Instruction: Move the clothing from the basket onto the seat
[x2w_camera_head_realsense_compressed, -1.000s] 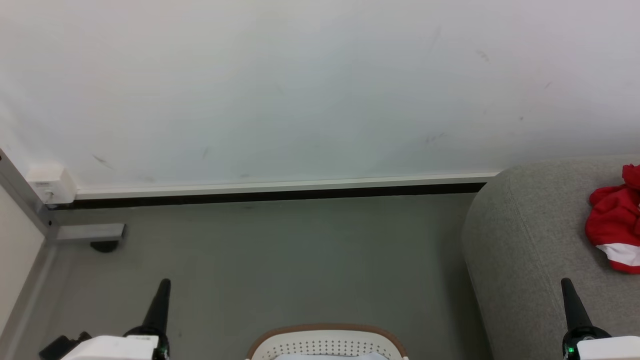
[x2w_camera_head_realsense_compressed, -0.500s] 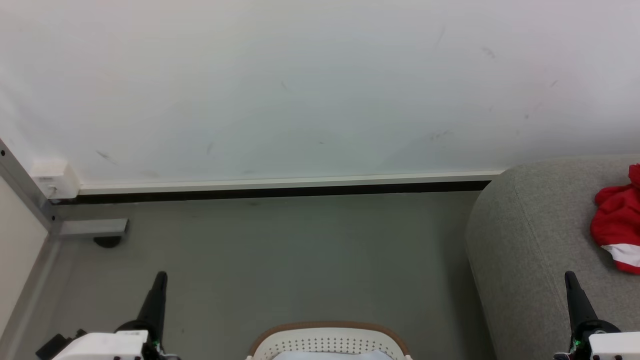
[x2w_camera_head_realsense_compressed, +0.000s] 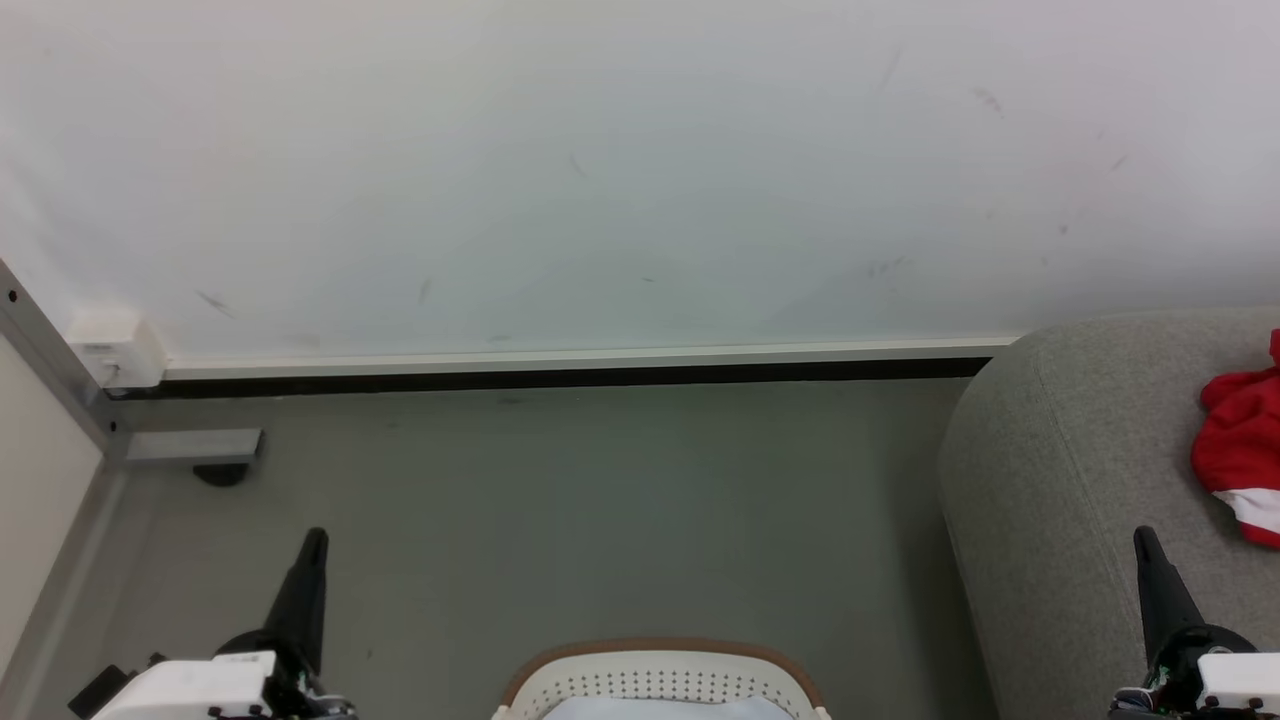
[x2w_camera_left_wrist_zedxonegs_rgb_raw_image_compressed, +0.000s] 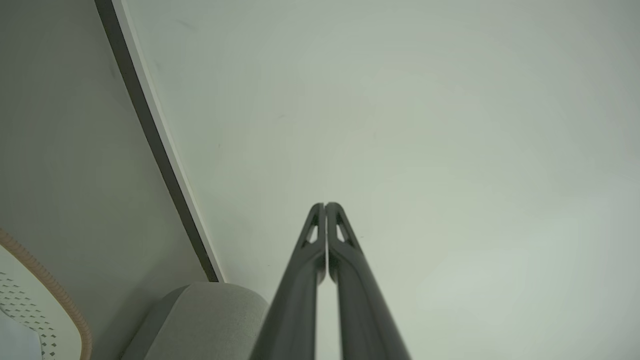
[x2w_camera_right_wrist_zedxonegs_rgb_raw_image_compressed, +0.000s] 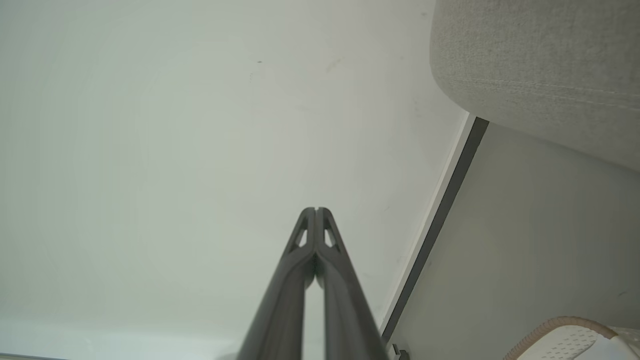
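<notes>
The clothing (x2w_camera_head_realsense_compressed: 1240, 450), a crumpled red heap with a white stripe along its lower edge, lies well to the right of the basket (x2w_camera_head_realsense_compressed: 660, 650) and beyond it. It rests on top of the seat (x2w_camera_head_realsense_compressed: 1060, 480) and is cut off by the edge of the head view. The basket itself sits at the bottom middle of that view. Only its far curve shows: the brown rim, a band of white perforated wall, and a strip of pale lining (x2w_camera_head_realsense_compressed: 660, 710) inside. What else it holds cannot be told.

The seat, grey and woven with a rounded end, stands to the right of the basket and apart from it, with a strip of grey floor (x2w_camera_head_realsense_compressed: 560, 500) between them.

The left gripper (x2w_camera_head_realsense_compressed: 313, 540) hangs to the left of the basket, above the floor. Its two dark fingers are pressed together at the tips, as the left wrist view makes plain, and they hold nothing. The right gripper (x2w_camera_head_realsense_compressed: 1144, 540) hangs to the right of the basket, in front of the near part of the seat and short of the clothing. Its fingers too are closed tight on each other and empty.

Beyond the basket, a pale wall (x2w_camera_head_realsense_compressed: 600, 170) meets the floor along a white and dark baseboard (x2w_camera_head_realsense_compressed: 560, 365).
</notes>
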